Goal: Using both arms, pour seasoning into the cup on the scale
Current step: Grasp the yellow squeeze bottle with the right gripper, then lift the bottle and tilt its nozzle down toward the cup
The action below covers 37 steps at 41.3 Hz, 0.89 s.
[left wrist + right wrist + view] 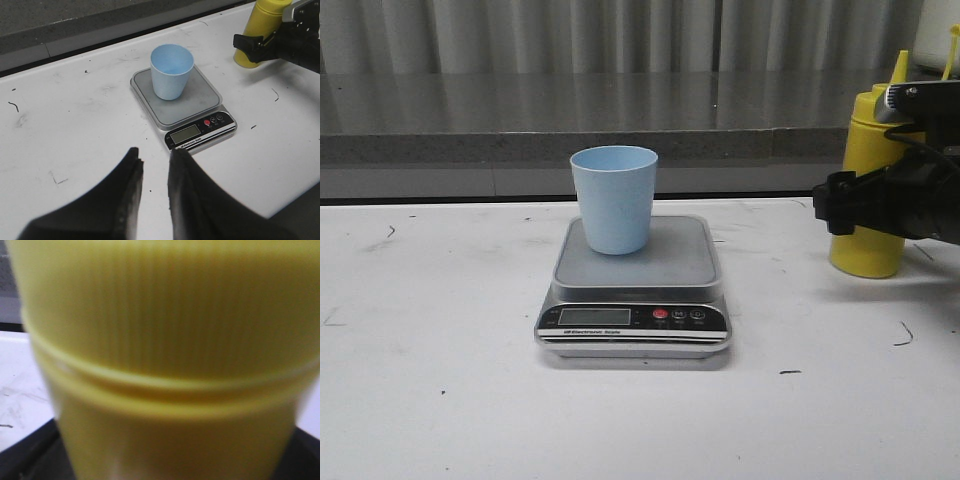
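The light blue cup (614, 200) stands upright and empty on the back left of the scale (672, 262), mid-table. The yellow seasoning bottle (866, 255) stands on the table at the right edge. My right gripper (840, 205) reaches in from the right and is shut around the bottle's middle. In the right wrist view the bottle (165, 340) fills the frame, with a black finger (25, 457) pressed against each side. My left gripper (155, 160) hovers over the table in front of the scale (202, 100), partly open with nothing between its fingers. It is out of the front view.
A grey ledge (520, 110) and corrugated wall run along the back of the white table (440, 380). The scale's display (594, 316) and red button (660, 314) face the front.
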Tool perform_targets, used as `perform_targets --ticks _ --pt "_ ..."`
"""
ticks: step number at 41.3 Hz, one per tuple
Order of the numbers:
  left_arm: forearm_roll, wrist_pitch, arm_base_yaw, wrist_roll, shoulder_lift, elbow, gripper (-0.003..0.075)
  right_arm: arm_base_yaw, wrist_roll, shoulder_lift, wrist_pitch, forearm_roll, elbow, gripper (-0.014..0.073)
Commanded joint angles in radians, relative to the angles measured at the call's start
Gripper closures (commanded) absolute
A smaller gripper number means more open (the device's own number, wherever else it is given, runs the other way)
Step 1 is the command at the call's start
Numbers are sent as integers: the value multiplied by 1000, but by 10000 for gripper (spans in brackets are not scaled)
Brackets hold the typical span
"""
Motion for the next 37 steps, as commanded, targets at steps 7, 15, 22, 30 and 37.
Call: perform_targets --ticks 7,15,22,30,37 --pt "-9 -74 -7 -1 -3 -26 586 -4 3 -15 -37 4 -66 56" --pt "-9 -74 -7 -1 -3 -26 586 -4 2 -21 -35 4 -65 255" --pt "-9 -74 -7 -1 -3 -26 586 -4 -32 -109 79 3 -59 253" --pt "-9 -74 -7 -1 -3 -26 586 -4 -182 -302 273 -27 -60 253" --pt "-9 -74 -7 -1 -3 -26 586 -2 -298 -462 543 -119 -98 253"
